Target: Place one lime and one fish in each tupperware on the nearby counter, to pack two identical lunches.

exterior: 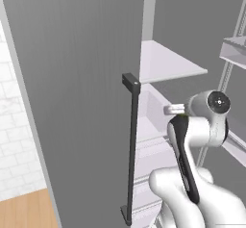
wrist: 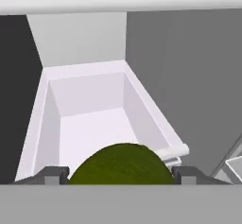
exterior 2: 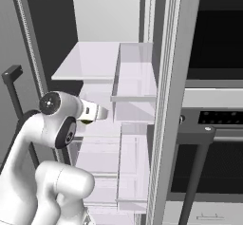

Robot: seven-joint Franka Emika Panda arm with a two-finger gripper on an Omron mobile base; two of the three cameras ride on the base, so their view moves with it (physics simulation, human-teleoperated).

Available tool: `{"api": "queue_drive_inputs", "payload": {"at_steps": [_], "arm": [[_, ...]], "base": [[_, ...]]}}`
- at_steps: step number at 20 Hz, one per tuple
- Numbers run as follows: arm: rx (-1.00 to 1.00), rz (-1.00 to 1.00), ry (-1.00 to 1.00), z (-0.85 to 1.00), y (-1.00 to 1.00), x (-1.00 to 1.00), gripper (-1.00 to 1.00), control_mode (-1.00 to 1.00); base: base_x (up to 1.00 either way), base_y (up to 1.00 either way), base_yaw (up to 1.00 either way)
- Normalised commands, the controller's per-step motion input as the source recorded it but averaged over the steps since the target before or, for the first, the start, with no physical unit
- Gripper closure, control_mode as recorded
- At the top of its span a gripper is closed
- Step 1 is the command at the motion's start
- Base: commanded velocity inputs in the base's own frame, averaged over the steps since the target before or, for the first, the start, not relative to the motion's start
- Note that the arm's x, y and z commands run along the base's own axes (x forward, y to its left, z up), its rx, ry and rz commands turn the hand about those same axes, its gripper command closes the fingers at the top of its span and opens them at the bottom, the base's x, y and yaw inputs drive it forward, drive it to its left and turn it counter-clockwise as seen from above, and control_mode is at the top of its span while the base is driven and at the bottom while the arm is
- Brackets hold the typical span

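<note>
- One lime [wrist: 121, 164] sits between the gripper [wrist: 121, 175] tips in the hand view, filling the gap; the jaws stand wide, pinching it on both flanks.
- Beyond it lies an open white fridge drawer [wrist: 90, 119], bare-floored, with a shelf [wrist: 118, 1] edge overhead.
- Step in hand, judged: carrying the lime out of the fridge toward the counter.
- Advice: hold the squeeze steady on this round fruit; withdraw straight back, level, before any turn.
- Clearances: the shelf above and drawer rim below leave a modest slot; the grey door [exterior: 72, 102] with its dark handle [exterior: 130, 145] stands close on the left, and door-bin racks [exterior 2: 135, 98] on the right.
</note>
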Motion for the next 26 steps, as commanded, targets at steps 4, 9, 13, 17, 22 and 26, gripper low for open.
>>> {"api": "queue_drive_inputs", "payload": {"at_steps": [4,9,13,17,22,26], "arm": [[0.00,0.00,0.36,0.69,0.06,-0.59,1.00,-1.00],[0.00,0.00,0.32,0.18,0.02,-0.62,1.00,-1.00],[0.14,-0.02,0.02,-0.03,0.06,-0.90,1.00,-1.00],[0.04,-0.02,0.00,0.02,0.43,-0.63,1.00,-1.00],[-0.04,0.00,-0.04,0.02,0.20,-0.19,1.00,-1.00],[-0.01,0.00,0.00,-0.05,0.00,-0.04,1.00,-1.00]], "base": [[0.00,0.00,0.00],[0.00,0.00,0.00],[0.00,0.00,0.00],[0.00,0.00,0.00],[0.00,0.00,0.00],[0.00,0.00,0.00]]}}
